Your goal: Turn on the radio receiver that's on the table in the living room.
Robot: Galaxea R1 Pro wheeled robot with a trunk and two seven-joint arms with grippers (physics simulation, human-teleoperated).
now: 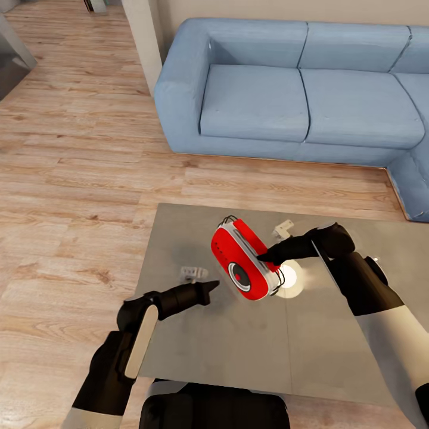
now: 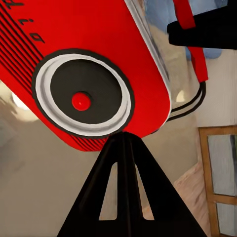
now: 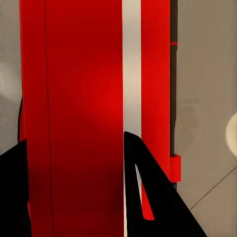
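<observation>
Over the glossy table (image 1: 196, 351), right end effector (image 1: 265, 257) pinches rounded radio receiver (image 1: 244, 262) — red, white-striped.

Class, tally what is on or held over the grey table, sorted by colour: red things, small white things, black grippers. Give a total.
Red: 1, the radio receiver, held by the right gripper.
White: 2, small white objects.
Black: 2, the right gripper and the left gripper.
Total: 5.

radio receiver (image 1: 247, 267) above table (image 1: 238, 351), before sofa (image 1: 298, 95)
</observation>
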